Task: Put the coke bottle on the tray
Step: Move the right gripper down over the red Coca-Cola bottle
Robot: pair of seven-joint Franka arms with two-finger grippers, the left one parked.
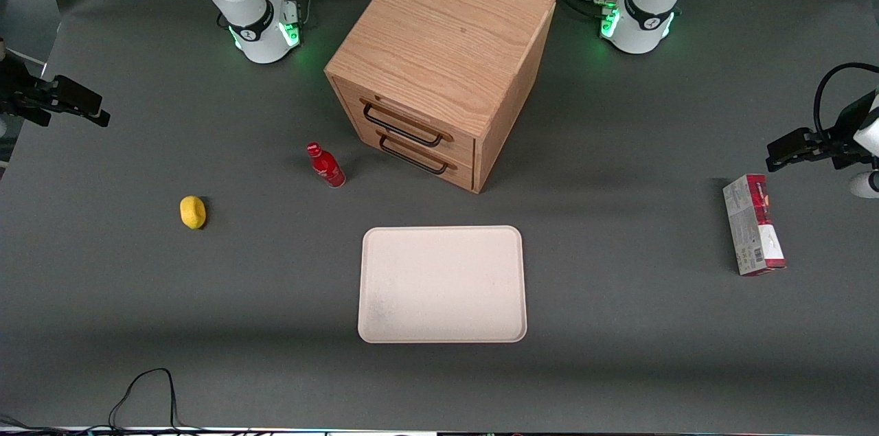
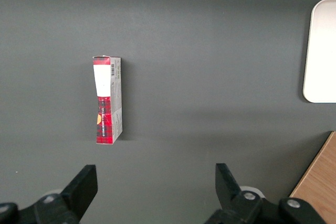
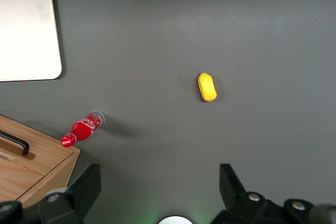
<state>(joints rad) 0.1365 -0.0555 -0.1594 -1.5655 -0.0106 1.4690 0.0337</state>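
Note:
The coke bottle (image 1: pixel 327 166) is small, glossy red with a red cap and white lettering. It stands on the grey table just in front of the drawer cabinet, and it also shows in the right wrist view (image 3: pixel 84 128). The cream-beige tray (image 1: pixel 443 283) lies flat and bare, nearer the front camera than the bottle; one of its corners shows in the right wrist view (image 3: pixel 26 30). My gripper (image 1: pixel 96 113) hovers high at the working arm's end of the table, far from the bottle. It is open and empty (image 3: pixel 157 182).
A wooden two-drawer cabinet (image 1: pixel 439 58) stands mid-table, farther from the camera than the tray. A yellow lemon (image 1: pixel 193 211) lies between the bottle and the working arm's end. A red-and-white carton (image 1: pixel 752 223) lies toward the parked arm's end.

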